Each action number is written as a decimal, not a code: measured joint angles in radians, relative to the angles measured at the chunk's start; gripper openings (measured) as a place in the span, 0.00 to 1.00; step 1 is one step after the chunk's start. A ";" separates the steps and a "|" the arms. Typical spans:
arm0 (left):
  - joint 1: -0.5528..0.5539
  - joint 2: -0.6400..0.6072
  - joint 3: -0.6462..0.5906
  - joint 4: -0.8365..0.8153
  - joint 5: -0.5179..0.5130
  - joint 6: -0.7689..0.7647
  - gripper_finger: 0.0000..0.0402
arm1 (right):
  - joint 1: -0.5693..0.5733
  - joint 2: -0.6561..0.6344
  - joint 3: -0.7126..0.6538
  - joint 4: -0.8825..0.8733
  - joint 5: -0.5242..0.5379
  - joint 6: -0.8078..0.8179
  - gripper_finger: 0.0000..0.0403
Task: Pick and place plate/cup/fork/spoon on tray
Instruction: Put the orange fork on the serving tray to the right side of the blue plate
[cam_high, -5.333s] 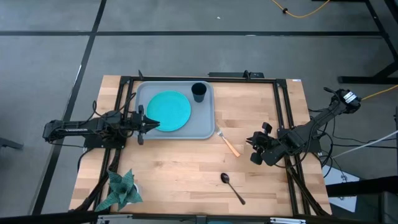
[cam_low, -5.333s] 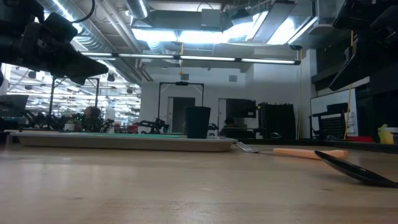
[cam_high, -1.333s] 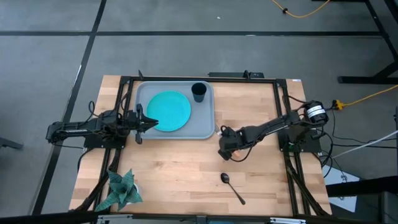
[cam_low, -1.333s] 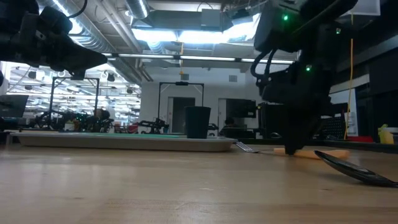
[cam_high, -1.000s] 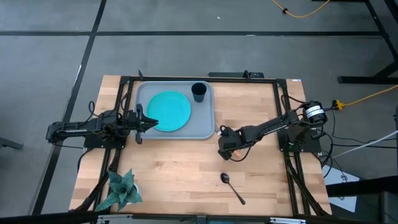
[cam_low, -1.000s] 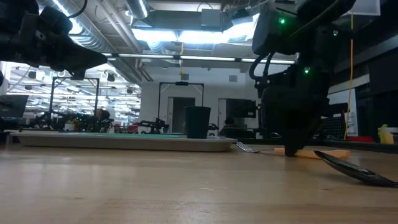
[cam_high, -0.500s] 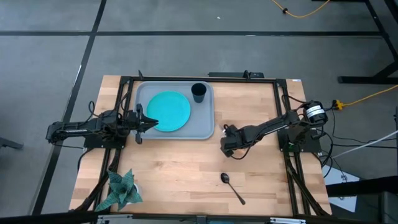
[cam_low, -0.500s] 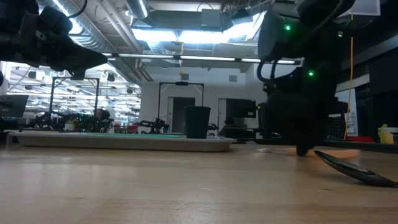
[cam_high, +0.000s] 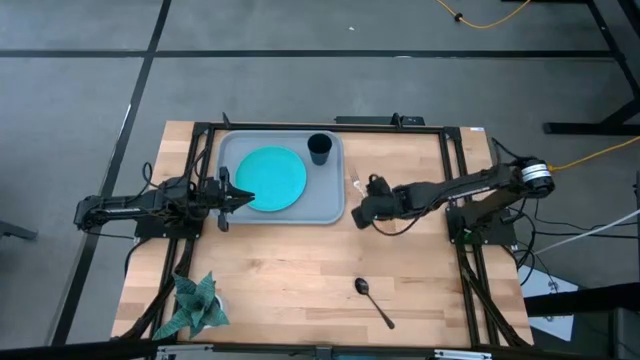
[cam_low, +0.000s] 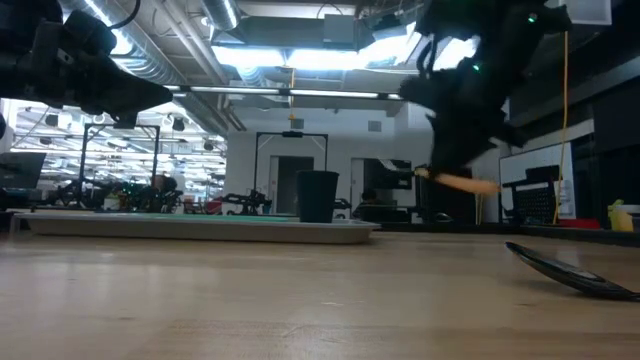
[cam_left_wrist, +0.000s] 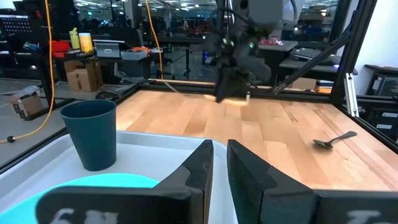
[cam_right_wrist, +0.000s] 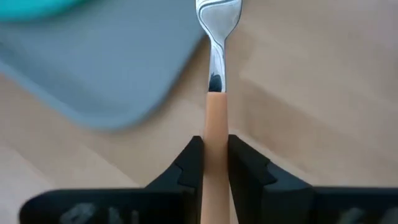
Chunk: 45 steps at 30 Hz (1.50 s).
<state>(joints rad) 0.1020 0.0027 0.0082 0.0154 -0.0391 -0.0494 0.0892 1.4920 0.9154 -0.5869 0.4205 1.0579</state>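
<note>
Two grippers: your right gripper (cam_high: 361, 213) clamps the fork (cam_right_wrist: 214, 93) by its handle, lifted beside the tray (cam_high: 330, 200); left gripper (cam_high: 235, 198) sits nearly closed, empty, over the plate (cam_high: 272, 178).

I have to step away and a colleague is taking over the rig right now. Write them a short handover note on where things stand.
Right gripper: shut on the slim fork with orange-tan handle and silver tines, lifted clear of the wooden table, just off the right edge of the large grey-blue rectangular tray.
Left gripper: shut, empty, waiting at the tray's left edge beside the plate.
Done: round turquoise plate and small dark cylindrical cup are on the tray.
Left: set the fork on the tray, then fetch the small dark spoon, which lies on the table near its front edge.
</note>
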 joint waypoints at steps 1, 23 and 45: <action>0.000 0.000 0.000 0.000 0.000 0.000 0.10 | -0.012 -0.006 0.000 0.020 0.005 -0.012 0.13; 0.000 0.000 0.000 0.000 0.000 0.000 0.10 | -0.128 0.171 0.002 0.414 -0.131 0.207 0.13; 0.000 0.000 0.000 0.000 0.000 0.000 0.10 | -0.139 0.424 0.381 0.127 -0.101 0.298 0.13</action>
<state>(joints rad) 0.1020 0.0027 0.0082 0.0154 -0.0391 -0.0494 -0.0502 1.9162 1.2968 -0.4602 0.3199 1.3562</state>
